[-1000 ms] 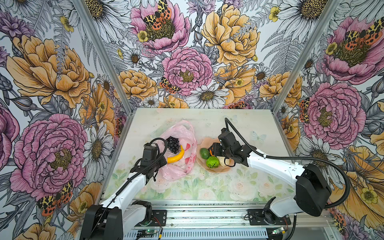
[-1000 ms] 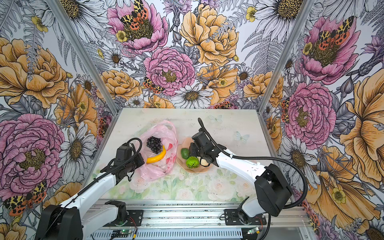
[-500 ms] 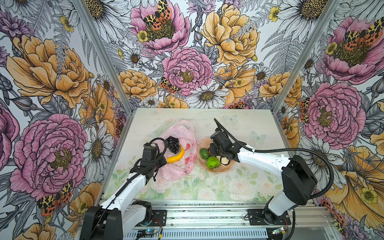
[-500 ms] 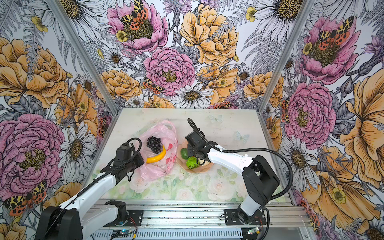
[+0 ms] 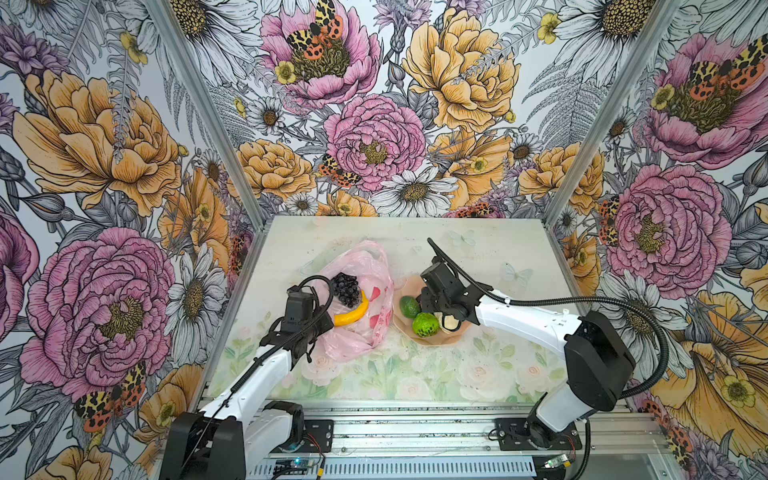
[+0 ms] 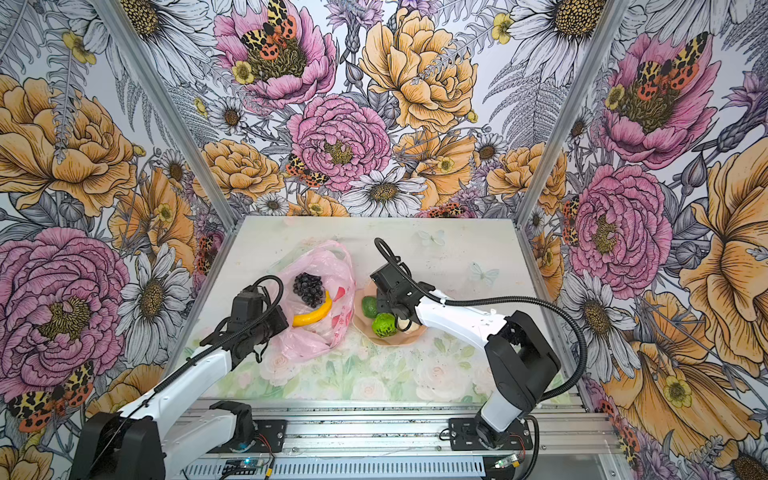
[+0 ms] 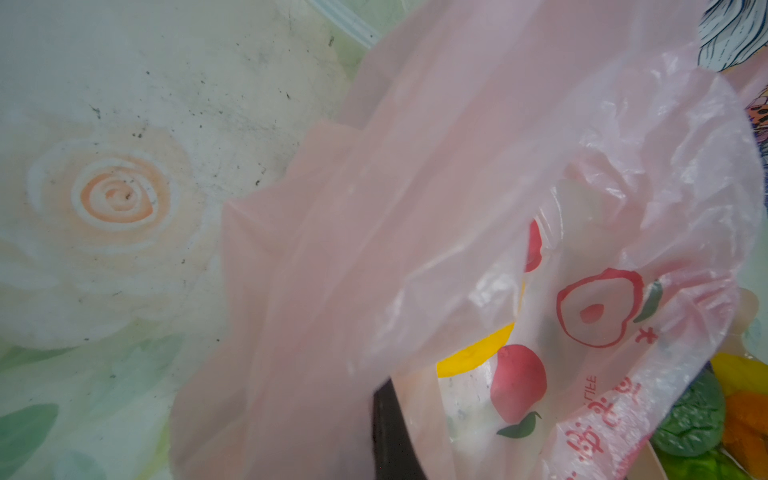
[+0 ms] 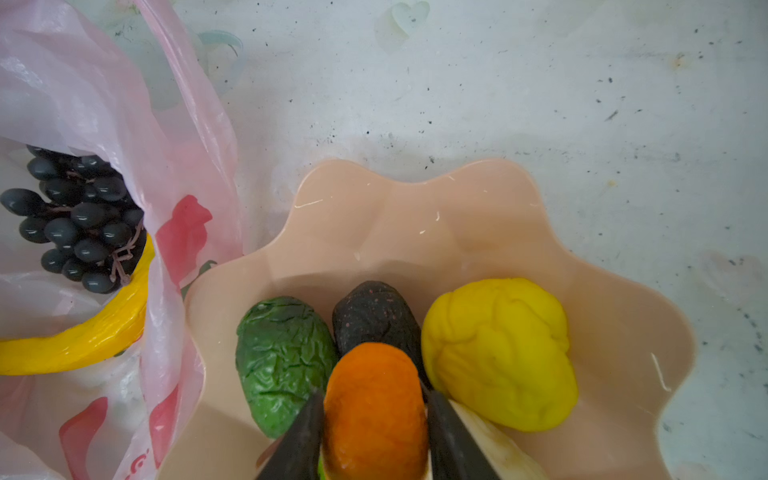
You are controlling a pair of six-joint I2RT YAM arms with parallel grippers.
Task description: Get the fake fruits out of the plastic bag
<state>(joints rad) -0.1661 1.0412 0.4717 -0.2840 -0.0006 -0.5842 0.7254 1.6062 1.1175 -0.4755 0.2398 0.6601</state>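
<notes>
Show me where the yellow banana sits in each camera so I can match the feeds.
A top view: the banana lies in the open plastic bag, nearer the robot than the grape bunch.
A top view: same spot, left of the bowl.
Left wrist: a yellow patch seen through the bag's film.
Right wrist: a yellow curve beside the grape bunch.
Shared landmark: the pink bag's red prints.

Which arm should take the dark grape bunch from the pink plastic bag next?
Right, probably. The left end effector is shut on the edge of the thin pink plastic bag; the right end effector, over the peach scalloped bowl beside it, need only release the small orange plastic fruit.
</notes>
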